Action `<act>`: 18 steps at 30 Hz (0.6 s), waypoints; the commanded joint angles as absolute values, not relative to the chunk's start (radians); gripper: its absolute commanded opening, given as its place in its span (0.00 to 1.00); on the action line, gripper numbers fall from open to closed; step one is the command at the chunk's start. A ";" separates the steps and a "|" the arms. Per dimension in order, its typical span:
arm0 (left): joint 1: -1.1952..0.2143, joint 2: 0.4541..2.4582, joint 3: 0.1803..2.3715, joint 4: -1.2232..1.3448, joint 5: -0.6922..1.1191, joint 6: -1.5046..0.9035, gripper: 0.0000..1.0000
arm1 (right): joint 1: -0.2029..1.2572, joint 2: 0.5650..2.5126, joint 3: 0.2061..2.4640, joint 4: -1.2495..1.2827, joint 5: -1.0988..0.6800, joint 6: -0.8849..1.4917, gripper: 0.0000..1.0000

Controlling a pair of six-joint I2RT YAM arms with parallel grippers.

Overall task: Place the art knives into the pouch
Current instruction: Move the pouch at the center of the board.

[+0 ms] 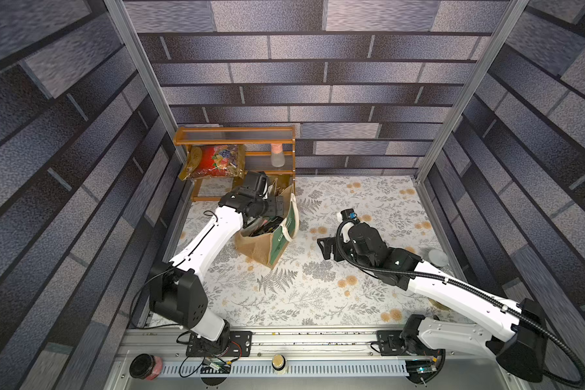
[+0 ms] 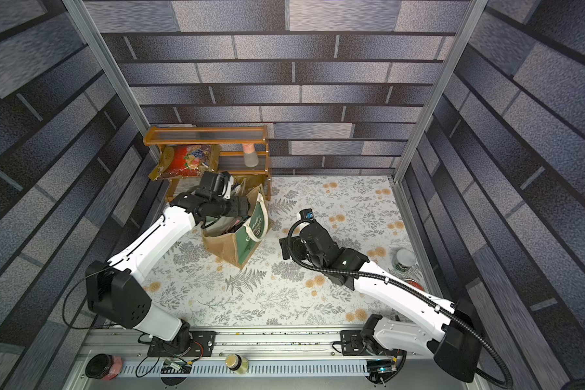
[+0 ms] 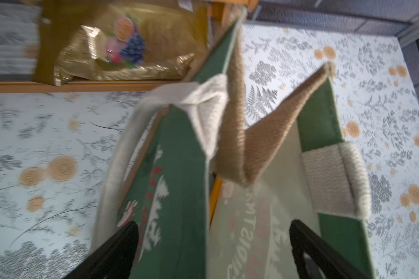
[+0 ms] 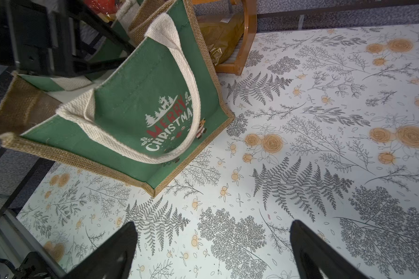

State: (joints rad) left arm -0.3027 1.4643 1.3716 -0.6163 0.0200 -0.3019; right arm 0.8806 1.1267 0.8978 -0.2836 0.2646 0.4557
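Pouch (image 3: 179, 157) just beneath left end effector (image 3: 213, 223)

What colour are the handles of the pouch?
Off-white woven webbing. The handles of the pouch show best in the right wrist view.

The pouch (image 4: 140, 96) is showing a green front with red and white lettering, tan burlap edging and cream handles. The tablecloth (image 4: 324, 193) is wearing grey ferns and orange roses on white. The snack bag (image 1: 217, 162) is gleaming gold and red.
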 commanded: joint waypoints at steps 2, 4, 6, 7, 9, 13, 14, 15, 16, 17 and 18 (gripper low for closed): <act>-0.199 1.243 1.244 -0.557 -0.090 -0.360 1.00 | 0.858 1.122 0.903 -0.302 0.331 0.445 1.00; -0.156 1.154 1.160 -0.528 -0.168 -0.377 1.00 | 0.845 1.121 0.908 -0.299 0.376 0.413 1.00; -0.109 1.084 1.077 -0.516 -0.236 -0.402 1.00 | 0.819 1.120 0.914 -0.297 0.399 0.383 1.00; -0.071 1.045 1.028 -0.498 -0.244 -0.418 1.00 | 0.799 1.117 0.917 -0.295 0.399 0.375 1.00; 0.009 0.980 0.947 -0.474 -0.227 -0.447 1.00 | 0.760 1.107 0.919 -0.292 0.381 0.369 1.00; 0.159 0.873 0.800 -0.410 -0.210 -0.474 1.00 | 0.710 1.087 0.927 -0.308 0.377 0.340 1.00; 0.188 0.861 0.769 -0.395 -0.208 -0.473 1.00 | 0.701 1.083 0.924 -0.308 0.381 0.336 1.00; 0.222 0.855 0.740 -0.376 -0.200 -0.474 1.00 | 0.689 1.076 0.915 -0.303 0.382 0.329 1.00; 0.257 0.855 0.711 -0.366 -0.180 -0.472 1.00 | 0.674 1.064 0.899 -0.290 0.382 0.323 1.00; 0.279 0.859 0.688 -0.353 -0.166 -0.475 1.00 | 0.662 1.052 0.881 -0.272 0.384 0.318 1.00; 0.300 0.863 0.667 -0.343 -0.153 -0.483 1.00 | 0.647 1.036 0.855 -0.250 0.389 0.316 1.00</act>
State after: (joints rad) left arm 0.2577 0.8639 0.7105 -0.4030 -0.1837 -0.4549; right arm 0.6731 1.0748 0.8913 -0.2798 0.3649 0.3466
